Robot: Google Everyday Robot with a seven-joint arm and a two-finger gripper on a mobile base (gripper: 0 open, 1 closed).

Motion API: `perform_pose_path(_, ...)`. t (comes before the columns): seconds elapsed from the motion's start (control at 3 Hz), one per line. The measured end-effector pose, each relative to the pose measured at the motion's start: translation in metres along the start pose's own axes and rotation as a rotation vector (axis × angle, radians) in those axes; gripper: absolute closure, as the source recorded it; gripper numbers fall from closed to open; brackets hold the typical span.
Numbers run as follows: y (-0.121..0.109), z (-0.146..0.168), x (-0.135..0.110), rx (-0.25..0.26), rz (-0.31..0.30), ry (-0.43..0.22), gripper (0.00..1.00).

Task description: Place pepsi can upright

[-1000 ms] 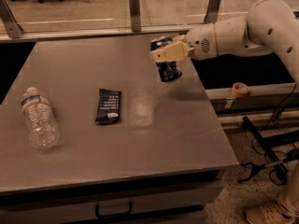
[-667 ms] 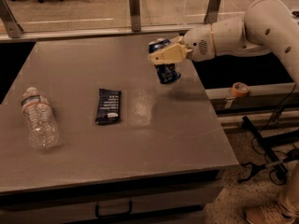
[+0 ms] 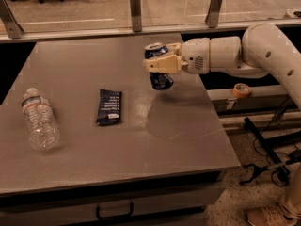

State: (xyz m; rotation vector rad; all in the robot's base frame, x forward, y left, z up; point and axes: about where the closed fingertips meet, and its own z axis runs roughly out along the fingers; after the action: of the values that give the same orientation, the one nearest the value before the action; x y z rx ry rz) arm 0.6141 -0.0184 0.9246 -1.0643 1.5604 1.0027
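The pepsi can (image 3: 160,79) is dark blue with a silver top. It is held upright, slightly above the grey table (image 3: 84,140), right of the table's middle. My gripper (image 3: 157,64) reaches in from the right on a white arm and is shut on the can's middle, its beige fingers (image 3: 164,63) wrapped across it. The can's top shows above the fingers and its lower part shows below them.
A clear plastic bottle (image 3: 39,123) lies on its side at the table's left. A flat dark wrapper (image 3: 109,107) lies left of centre. A glass rail with metal posts runs along the far edge. A tape roll (image 3: 241,89) sits on a shelf to the right.
My gripper has carried the can a little to the left over the table. The bottle and wrapper have not moved.
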Motion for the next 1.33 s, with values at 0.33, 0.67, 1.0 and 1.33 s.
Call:
perform_pose_path(0.33, 0.010, 0.009, -0.001, -0.042, -0.077, -0.079, 0.85)
perform_pose_path(0.67, 0.021, 0.015, 0.003, -0.080, -0.150, -0.141, 0.61)
perform_pose_path(1.0, 0.028, 0.018, 0.008, -0.095, -0.200, -0.187, 0.38)
perform_pose_path(1.33, 0.036, 0.022, 0.015, -0.109, -0.246, -0.170, 0.15)
